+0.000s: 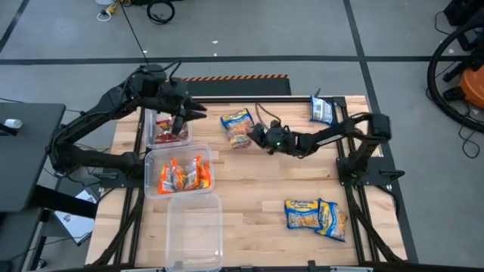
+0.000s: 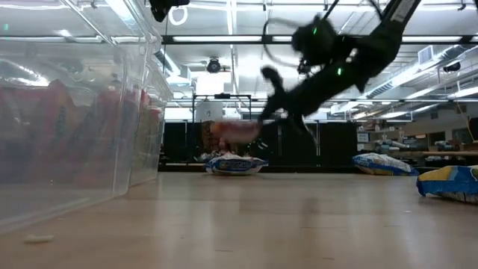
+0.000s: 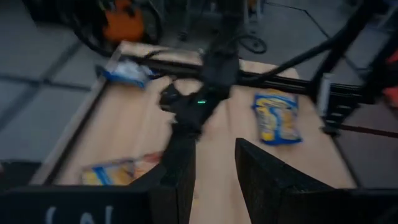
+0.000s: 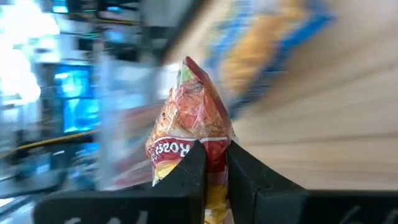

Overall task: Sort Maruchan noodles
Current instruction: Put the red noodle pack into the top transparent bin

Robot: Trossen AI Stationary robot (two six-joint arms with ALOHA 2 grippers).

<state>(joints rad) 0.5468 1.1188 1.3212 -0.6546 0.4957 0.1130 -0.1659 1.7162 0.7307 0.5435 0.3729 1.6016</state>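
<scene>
My right gripper (image 4: 214, 163) is shut on a red-and-orange noodle packet (image 4: 189, 118). In the low view it hangs above the table (image 2: 269, 112) with the packet a reddish blur (image 2: 231, 134). From above, it is at mid-table (image 1: 253, 134), beside a blue-and-yellow packet (image 1: 237, 127) lying flat on the wood. My left gripper (image 1: 185, 117) is open above the far clear bin (image 1: 155, 136), which holds red packets. The middle bin (image 1: 151, 177) holds orange packets (image 1: 181, 175). More blue-and-yellow packets lie at the far right (image 1: 321, 111) and near right (image 1: 316, 217). My right gripper pinches the red-and-orange packet between its two fingers (image 4: 245, 171) at one end of the wrapper (image 4: 214, 149). The rest of the packet sticks out past the fingertips. It is lifted clear of the table.
A third clear bin (image 1: 195, 227) stands at the near edge, in line with the other two along the table's left side. The bins' walls (image 2: 75, 127) fill the low view's left. Bare wood lies between the bins and the near-right packets.
</scene>
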